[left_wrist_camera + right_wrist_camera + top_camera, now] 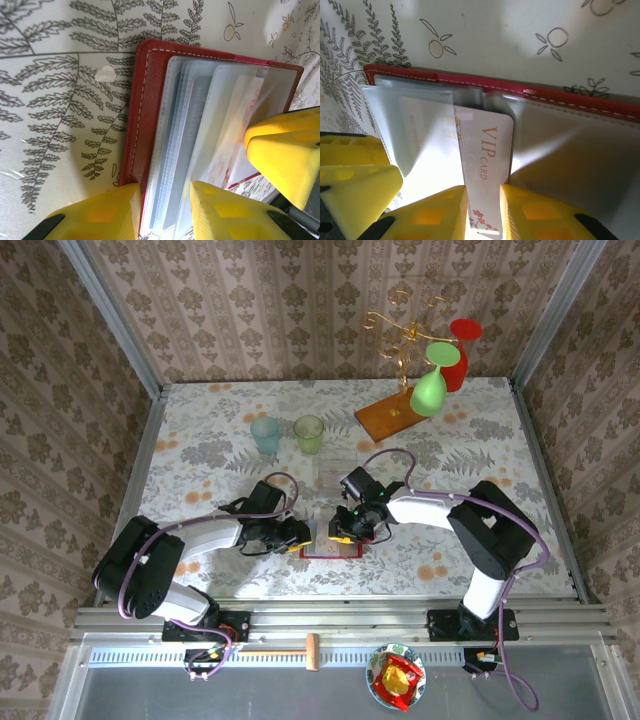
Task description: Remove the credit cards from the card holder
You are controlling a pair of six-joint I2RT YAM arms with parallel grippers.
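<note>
The red card holder [145,110] lies open on the patterned tablecloth, its clear sleeves fanned out. My left gripper [165,192] is part open over its near edge, one finger on the red cover and the other on the sleeves. A white credit card [487,145] with pink "VIP CARD" lettering sticks part-way out of a sleeve, and my right gripper [483,192] is part open around its free end. Another pale card [420,130] sits inside a neighbouring sleeve. From above, the two grippers [303,536] [345,532] meet over the holder [335,553] near the table's front.
A teal cup [266,433] and a green cup [309,432] stand behind the arms. At the back right an orange-brown wooden board [388,415] carries a gold rack with a green glass [430,390] and a red glass [458,355].
</note>
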